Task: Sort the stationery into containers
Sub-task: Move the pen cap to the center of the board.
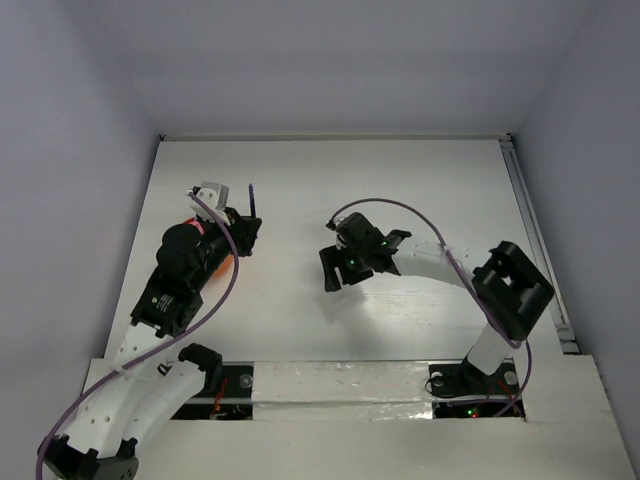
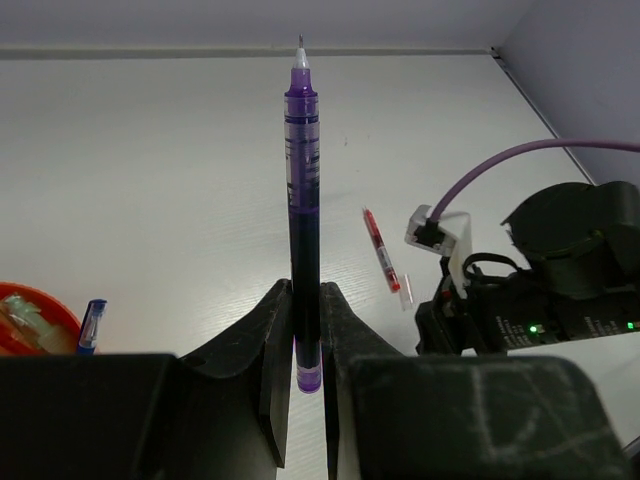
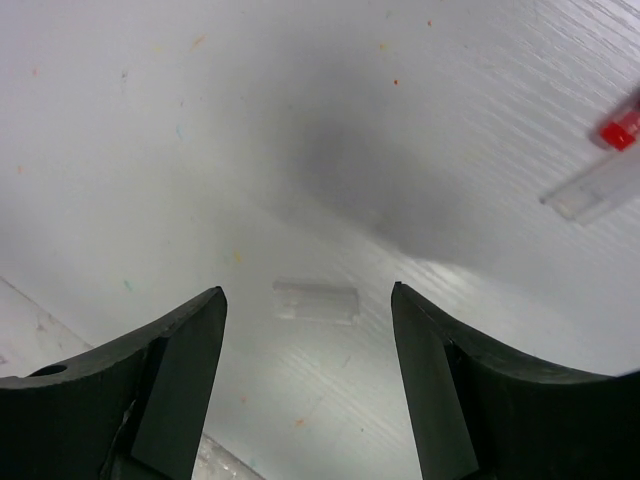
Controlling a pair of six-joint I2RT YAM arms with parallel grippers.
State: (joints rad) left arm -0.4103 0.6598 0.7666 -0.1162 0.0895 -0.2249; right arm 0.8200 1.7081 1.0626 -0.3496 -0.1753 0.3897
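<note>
From above, the left gripper (image 1: 243, 235) is clamped on a purple pen (image 1: 252, 200), whose free end sticks out ahead of the fingers over the white table (image 1: 420, 180). Behind the gripper, under the left arm's wrist, a sliver of the orange pot (image 1: 218, 264) shows. The right gripper (image 1: 338, 279) hangs low over the table, well off to the right of the left one, with its jaws parted.

The left wrist view confirms the grip: both fingers (image 2: 268, 345) press on the lower barrel of the purple pen, which runs straight ahead with its pale tip farthest from the gripper. To the left and close in sits the orange pot with pale items inside it. A blue pen (image 2: 91, 325) is just beside the pot's rim – whether it is inside the pot cannot be told. Ahead and to the right a red pen (image 2: 381, 250) lies flat on the table, near the right arm's wrist.

In the right wrist view the jaws stand wide and hold nothing. A small clear tube piece (image 3: 316, 301) lies on the table between the fingertips, touching neither. The red pen's end shows far ahead to the right.
</note>
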